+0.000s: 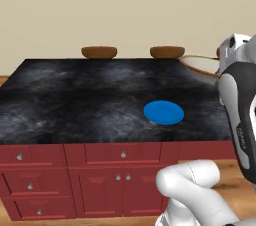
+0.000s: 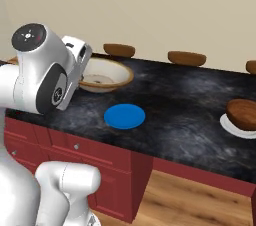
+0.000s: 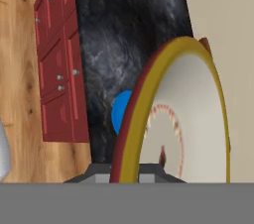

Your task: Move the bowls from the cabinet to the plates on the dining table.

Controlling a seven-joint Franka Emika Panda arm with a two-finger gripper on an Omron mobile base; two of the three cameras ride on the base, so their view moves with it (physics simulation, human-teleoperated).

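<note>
My gripper [image 2: 83,77] is shut on the rim of the cream-white bowl [image 2: 106,74] with the tan rim, holding it in the air over the dining table [image 2: 190,95]. In the left base view the bowl [image 1: 201,67] juts out from the gripper [image 1: 219,68] at the right edge, behind the blue plate [image 1: 163,112]. The blue plate [image 2: 124,116] lies flat and bare on the black top, just in front of the held bowl. In the hand view the bowl [image 3: 193,119] stands edge-on over the gripper [image 3: 124,172], partly covering the blue plate [image 3: 120,111]. The dark brown bowl [image 2: 243,113] sits on the white plate [image 2: 226,124]. The cabinet is in view.
Brown oval stool tops [image 1: 99,51] [image 1: 167,51] line the table's far side. Red drawers with silver knobs [image 1: 123,154] run under the stone top, above a wooden floor [image 2: 185,205]. A wide stretch of black top [image 1: 75,95] lies left of the blue plate.
</note>
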